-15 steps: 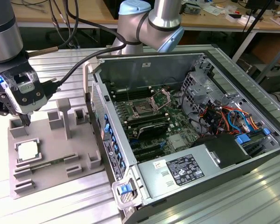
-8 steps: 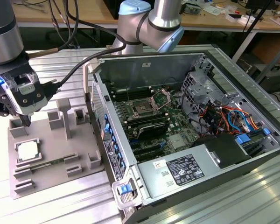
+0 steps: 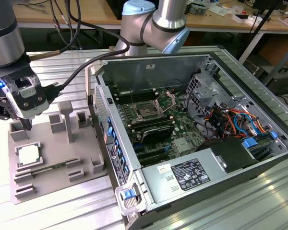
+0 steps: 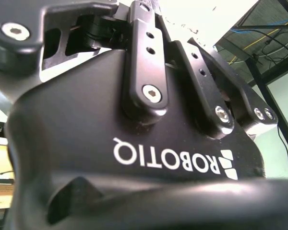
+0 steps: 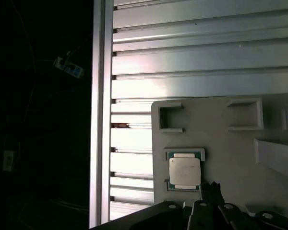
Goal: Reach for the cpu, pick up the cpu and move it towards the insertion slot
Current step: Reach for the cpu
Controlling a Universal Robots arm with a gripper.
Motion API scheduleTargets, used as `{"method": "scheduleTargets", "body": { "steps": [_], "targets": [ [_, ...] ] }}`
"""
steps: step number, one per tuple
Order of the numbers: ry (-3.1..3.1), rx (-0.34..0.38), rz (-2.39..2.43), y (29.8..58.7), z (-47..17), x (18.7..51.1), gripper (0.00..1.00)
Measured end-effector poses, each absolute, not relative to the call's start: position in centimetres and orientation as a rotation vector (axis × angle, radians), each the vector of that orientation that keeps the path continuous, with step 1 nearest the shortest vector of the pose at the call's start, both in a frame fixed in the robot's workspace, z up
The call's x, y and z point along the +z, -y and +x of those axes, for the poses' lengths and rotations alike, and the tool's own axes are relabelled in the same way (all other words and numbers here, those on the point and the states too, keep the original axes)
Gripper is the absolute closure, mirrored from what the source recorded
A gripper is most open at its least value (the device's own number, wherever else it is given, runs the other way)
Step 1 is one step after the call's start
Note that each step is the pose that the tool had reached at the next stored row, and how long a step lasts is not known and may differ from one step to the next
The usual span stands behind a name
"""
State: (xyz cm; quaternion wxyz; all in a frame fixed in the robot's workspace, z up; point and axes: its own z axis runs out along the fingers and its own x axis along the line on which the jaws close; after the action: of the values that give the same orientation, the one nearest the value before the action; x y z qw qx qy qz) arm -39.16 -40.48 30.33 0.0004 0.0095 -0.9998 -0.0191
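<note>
Over the grey tray (image 3: 53, 158) at the exterior view's left, your gripper (image 3: 20, 128) hangs close above the cpu (image 3: 29, 154). The chip lies flat in its square recess, which locates it for a top-down grasp. Claw width: closed. Tray posts (image 3: 66, 120) and the case wall (image 3: 97, 91) stand between it and the insertion slot (image 3: 148, 111). Room overhead is open.

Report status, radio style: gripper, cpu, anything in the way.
Gripper low over grey tray, close beside cpu. Cpu flat in its tray pocket, not gripped. Nothing between them.
</note>
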Motion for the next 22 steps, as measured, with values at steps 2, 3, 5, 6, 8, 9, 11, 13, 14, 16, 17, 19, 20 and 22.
{"method": "scheduleTargets", "body": {
  "steps": [2,3,5,6,8,9,11,13,14,16,17,19,20,22],
  "targets": [
    [3.140,-0.060,0.030,40.48,-39.16,30.25,0.89],
    [3.140,-0.060,0.030,40.48,-39.16,30.22,0.89],
    [3.140,-0.060,0.030,40.48,-39.16,30.16,0.89],
    [3.140,-0.060,0.030,40.48,-39.16,30.12,0.89],
    [3.140,-0.060,0.030,40.48,-39.16,30.07,0.89],
    [3.140,-0.060,0.030,40.48,-39.16,30.05,0.89],
    [3.140,-0.060,0.030,40.48,-39.16,29.99,0.89],
    [3.140,-0.060,0.030,40.48,-39.16,29.93,0.89],
    [3.140,-0.060,0.030,40.48,-39.16,29.90,0.89],
    [3.140,-0.060,0.030,40.49,-39.17,29.84,0.89],
    [3.140,-0.060,0.030,40.49,-39.17,29.81,0.89],
    [3.140,-0.060,0.030,40.51,-39.20,29.70,0.89],
    [3.140,-0.060,0.030,40.52,-39.22,29.65,0.89],
    [3.140,-0.060,0.030,40.55,-39.24,29.56,0.89]
  ]
}}
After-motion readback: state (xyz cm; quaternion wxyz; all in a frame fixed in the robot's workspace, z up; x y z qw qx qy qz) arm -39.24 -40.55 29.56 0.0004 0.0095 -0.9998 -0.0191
